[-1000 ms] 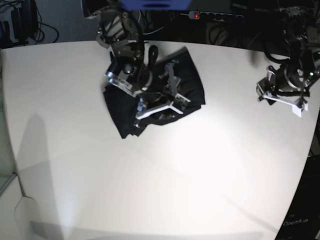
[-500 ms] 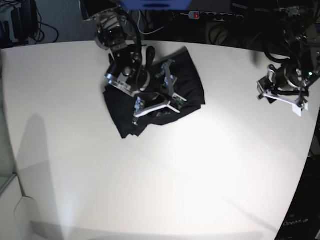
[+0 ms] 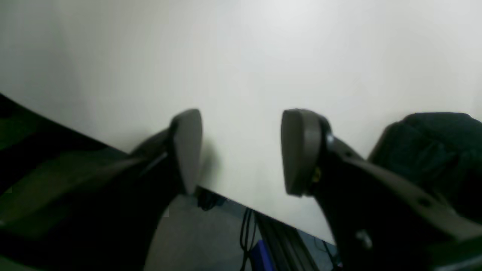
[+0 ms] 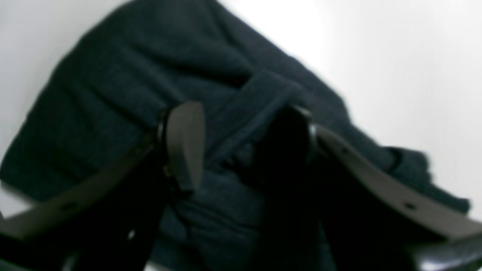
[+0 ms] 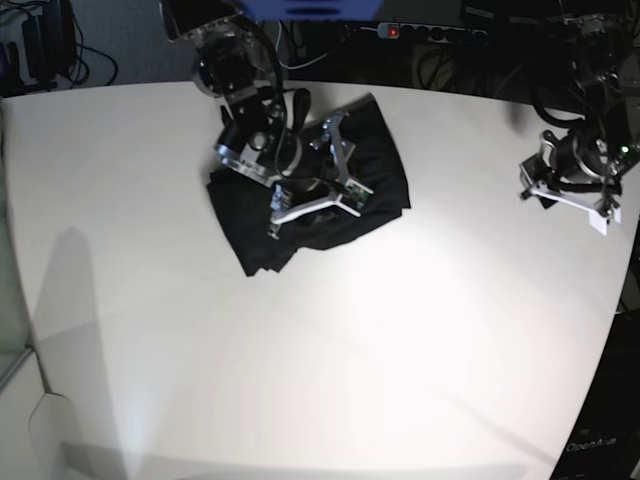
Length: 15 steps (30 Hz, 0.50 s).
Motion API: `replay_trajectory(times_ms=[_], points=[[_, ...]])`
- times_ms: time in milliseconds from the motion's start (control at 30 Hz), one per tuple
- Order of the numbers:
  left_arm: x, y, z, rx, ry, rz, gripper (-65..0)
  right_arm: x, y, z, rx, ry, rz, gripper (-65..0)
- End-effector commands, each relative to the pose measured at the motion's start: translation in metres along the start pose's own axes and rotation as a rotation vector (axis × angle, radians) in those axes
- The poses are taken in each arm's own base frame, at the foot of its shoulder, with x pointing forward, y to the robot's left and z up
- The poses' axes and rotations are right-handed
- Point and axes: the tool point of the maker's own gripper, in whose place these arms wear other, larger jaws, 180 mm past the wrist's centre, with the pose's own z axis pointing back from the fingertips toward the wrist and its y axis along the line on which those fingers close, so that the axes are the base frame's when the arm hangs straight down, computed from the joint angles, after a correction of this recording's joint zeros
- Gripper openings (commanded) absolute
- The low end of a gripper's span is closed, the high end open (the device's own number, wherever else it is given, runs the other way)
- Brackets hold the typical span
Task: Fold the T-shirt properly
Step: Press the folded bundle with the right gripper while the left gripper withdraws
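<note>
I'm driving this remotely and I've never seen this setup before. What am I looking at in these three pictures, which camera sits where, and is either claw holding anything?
You have a two-armed robot at a white table. The wide picture looks down on the whole scene from above. The other two come from cameras mounted on each wrist, looking out between the fingers.

On the table lies one black shirt, bunched into a rough, partly folded heap.

The right claw hangs just over the shirt. In its wrist picture the fingers stand apart with fabric showing between them, so it appears open and not gripping.

The left claw is off by the table's right edge in the wide picture, away from the shirt. Its wrist picture shows its fingers apart over bare table, holding nothing.
</note>
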Motion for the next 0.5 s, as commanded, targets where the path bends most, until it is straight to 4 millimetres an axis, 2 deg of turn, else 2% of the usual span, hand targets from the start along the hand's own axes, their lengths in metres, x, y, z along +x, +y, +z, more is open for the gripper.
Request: replay_trajectory(times_ms=[0,133,200,300,400,433,467], points=[[0.011,-0.001,0.005,-0.002,-0.033,-0.010,-31.8,0.012,-0.005,0.000,-0.010,-0.035,-0.003,-31.1],[0.011,-0.001,0.005,-0.002,-0.033,-0.010,-31.8,0.011,-0.004,-0.001,-0.007,-0.033,-0.003,-31.6],[0.011,-0.001,0.005,-0.002,-0.033,-0.010,-31.8,0.013,-0.006,-0.001,-0.010,-0.037,0.000,-34.0],[0.011,-0.001,0.005,-0.001,-0.034,-0.011,-31.8,0.016,-0.011,-0.001,-0.019,-0.043,0.006,-45.2],[0.016,0.005,0.007,0.014,-0.042,-0.025,-31.8,0.018,-0.013,0.000,-0.024,-0.047,0.010,-61.6],[0.017,0.006,0.008,0.018,-0.044,-0.028,-31.8,0.019,-0.014,0.000,-0.026,-0.049,0.011,-65.0],[0.019,0.008,0.009,0.025,-0.049,-0.030,-31.8,0.020,-0.015,0.001,-0.030,-0.053,0.013,-65.0]])
